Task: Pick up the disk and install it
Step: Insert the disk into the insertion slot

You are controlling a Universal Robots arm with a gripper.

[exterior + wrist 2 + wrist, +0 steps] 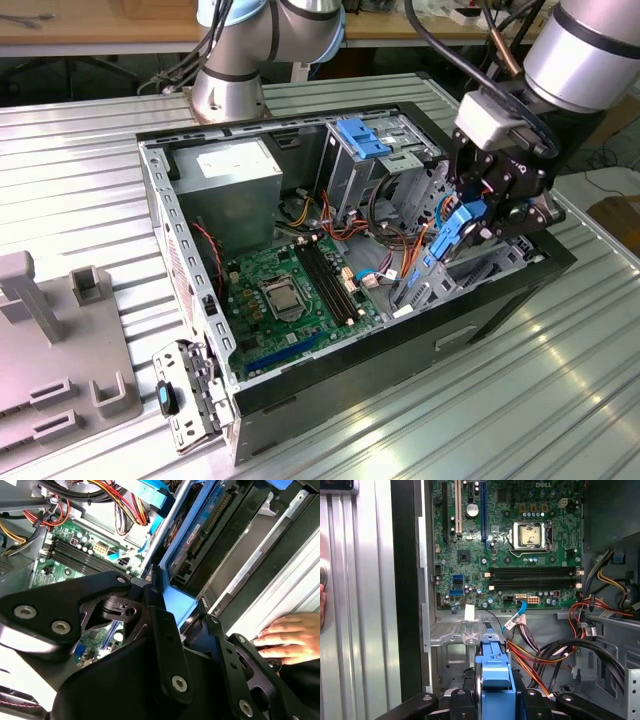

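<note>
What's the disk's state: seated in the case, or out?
In the case. The gripper clamps the disk, tilted on edge inside the open case.

Ribbed metal table, plastic-framed disk, matt black tool

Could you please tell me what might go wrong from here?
1. The gripper holds the disk in the case, right beside loose cables; they might snag or get pinched.
2. A hand rests just outside the case, near the gripper; a swing could strike it.
</note>
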